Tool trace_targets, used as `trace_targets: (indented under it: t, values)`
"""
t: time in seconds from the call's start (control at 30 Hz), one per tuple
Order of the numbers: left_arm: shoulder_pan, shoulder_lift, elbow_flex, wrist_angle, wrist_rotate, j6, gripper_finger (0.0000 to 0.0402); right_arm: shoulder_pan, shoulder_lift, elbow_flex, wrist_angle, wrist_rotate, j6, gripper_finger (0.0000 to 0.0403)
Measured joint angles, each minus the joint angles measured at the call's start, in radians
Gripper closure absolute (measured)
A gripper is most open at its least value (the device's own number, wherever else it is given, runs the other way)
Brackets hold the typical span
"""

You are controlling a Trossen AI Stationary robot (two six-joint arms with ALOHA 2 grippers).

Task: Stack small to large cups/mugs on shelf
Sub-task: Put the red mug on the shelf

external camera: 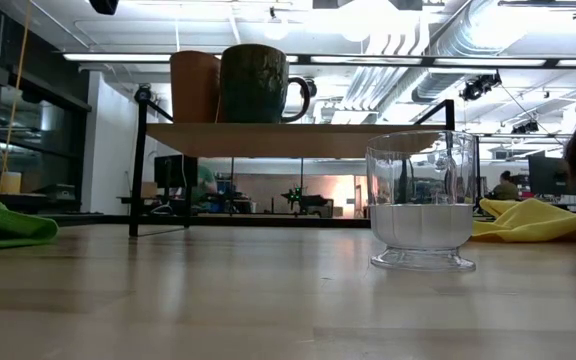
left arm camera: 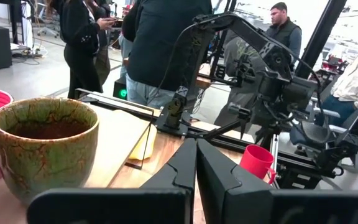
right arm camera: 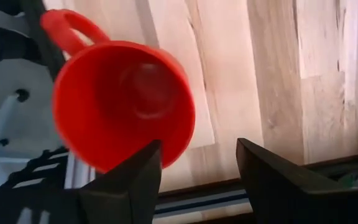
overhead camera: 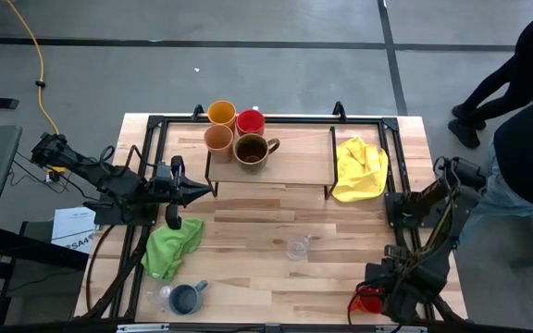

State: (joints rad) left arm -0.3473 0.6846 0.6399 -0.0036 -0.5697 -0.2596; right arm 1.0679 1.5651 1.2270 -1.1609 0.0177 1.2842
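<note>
The shelf [overhead camera: 294,159] carries a yellow-orange cup [overhead camera: 222,113], a red mug [overhead camera: 251,121], a tan cup [overhead camera: 218,139] and a brown mug [overhead camera: 251,149], all upright on their bases. My left gripper [overhead camera: 207,191] is shut and empty, level, by the shelf's near left corner; the brown mug [left arm camera: 45,143] shows beside it. My right gripper [right arm camera: 197,163] is open at the table's near right corner. A second red mug [right arm camera: 123,102] lies under one finger, its rim reaching into the gap. A clear glass [overhead camera: 297,247] stands mid-table. My right gripper has the red mug's rim [right arm camera: 166,140] right beside the inner side of one finger [right arm camera: 145,171]. I cannot tell whether they touch. The gap between the fingers shows part of the mug's rim and bare table.
A green cloth [overhead camera: 172,245] lies near left, a yellow cloth [overhead camera: 359,166] by the shelf's right end. A blue-grey mug [overhead camera: 186,298] and another clear glass [overhead camera: 166,296] stand at the near edge. People stand beyond the table's right side [overhead camera: 526,139].
</note>
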Motion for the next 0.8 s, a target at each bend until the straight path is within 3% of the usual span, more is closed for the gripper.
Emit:
trace_targets:
  t: [0.4, 0.8]
  values:
    - [0.000, 0.000, 0.000, 0.001, 0.000, 0.000, 0.0401, 0.000, 0.071, 0.000, -0.007, 0.069, -0.006, 0.0206]
    - [0.000, 0.000, 0.000, 0.001, 0.000, 0.000, 0.0401, 0.000, 0.077, -0.022, 0.029, 0.068, 0.003, 0.0206]
